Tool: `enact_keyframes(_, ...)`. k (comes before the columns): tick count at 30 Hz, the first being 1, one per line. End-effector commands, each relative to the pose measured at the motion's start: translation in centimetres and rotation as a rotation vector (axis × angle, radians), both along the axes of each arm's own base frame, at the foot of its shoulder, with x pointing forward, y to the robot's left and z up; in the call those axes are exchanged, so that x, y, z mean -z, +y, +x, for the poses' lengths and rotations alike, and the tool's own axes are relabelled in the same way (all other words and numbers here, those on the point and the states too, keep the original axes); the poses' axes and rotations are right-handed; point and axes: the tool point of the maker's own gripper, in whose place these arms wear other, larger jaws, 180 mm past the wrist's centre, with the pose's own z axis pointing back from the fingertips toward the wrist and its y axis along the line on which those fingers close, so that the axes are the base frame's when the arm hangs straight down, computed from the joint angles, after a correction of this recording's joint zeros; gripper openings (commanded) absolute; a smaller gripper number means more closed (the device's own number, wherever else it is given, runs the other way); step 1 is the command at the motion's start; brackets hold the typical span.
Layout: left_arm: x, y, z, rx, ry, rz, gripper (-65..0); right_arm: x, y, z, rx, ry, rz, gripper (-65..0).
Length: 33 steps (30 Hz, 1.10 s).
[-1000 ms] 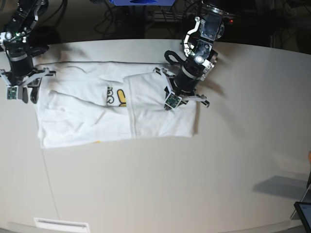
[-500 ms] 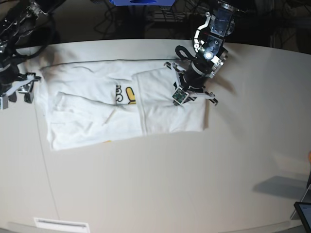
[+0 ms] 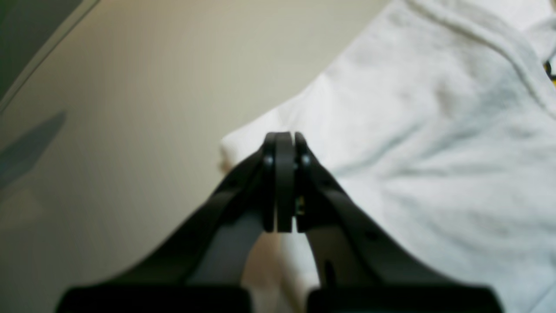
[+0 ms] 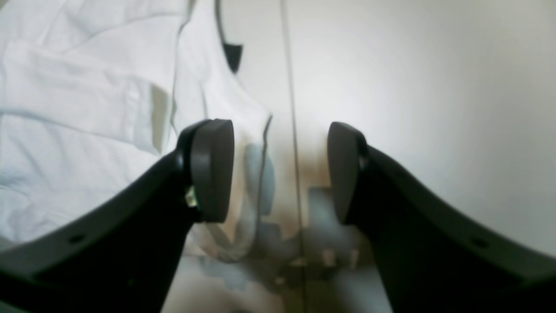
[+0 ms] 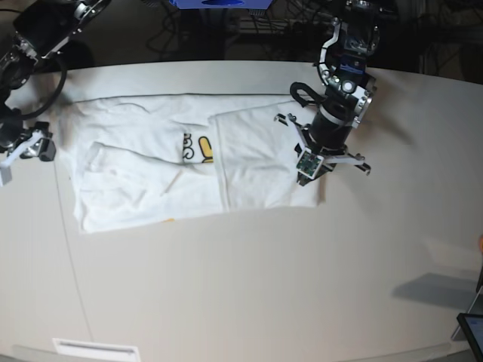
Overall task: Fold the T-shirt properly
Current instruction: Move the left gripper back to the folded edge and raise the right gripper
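The T-shirt (image 5: 189,170) lies partly folded, more folds remaining, with the left gripper (image 3: 281,182) pinched closed at its corner, apparently gripping no cloth, and the right gripper (image 4: 278,169) gaping empty beside its edge.

Both wrist views are soft and blurred. In the left wrist view, the shirt (image 3: 434,152) corner shows just left of the left gripper's closed tips; whether cloth is pinched cannot be told. The yellow print (image 3: 551,71) is cut off by the right edge. In the base view, the right gripper (image 5: 23,147) runs partly off the left edge.
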Motion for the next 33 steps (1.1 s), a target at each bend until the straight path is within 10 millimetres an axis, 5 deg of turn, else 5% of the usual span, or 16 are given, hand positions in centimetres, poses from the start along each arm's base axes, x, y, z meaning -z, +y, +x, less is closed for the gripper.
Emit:
enact_keyframes(1, -1.0, 1.4, 0.1, -0.03, -0.032, 0.014, -65.0, -1.6, -1.1, 1.0, 0.003, -0.062, -0.011, -31.2)
enact_keyframes(7, 0.7, 5.7, -2.3, -0.14, 0.032, 0.032, -65.0, -2.2, -1.6, 1.8, -0.027, -0.112, 0.087, -20.7)
enact_keyframes(12, 0.5, 8.4, -2.7, -0.252, 0.042, -0.13, -65.0, -1.3, -0.5, 2.2, -0.072, -0.099, 0.165, -20.2)
enact_keyframes(17, 1.9, 9.4, -3.2, -0.293, 0.082, -0.172, -65.0, -1.1, 1.2, 3.0, -0.12, -0.109, 0.213, -20.2)
enact_keyframes(24, 5.2, 10.4, -4.4, -0.332, 0.166, -0.171, -65.0, -1.2, 1.2, 3.5, -0.113, -0.121, 0.229, -20.2)
enact_keyframes(33, 5.6, 10.4, -2.8, -0.338, 0.16, -0.185, -65.0, 2.2, -0.2, 2.9, -0.029, -0.043, 0.335, -20.2)
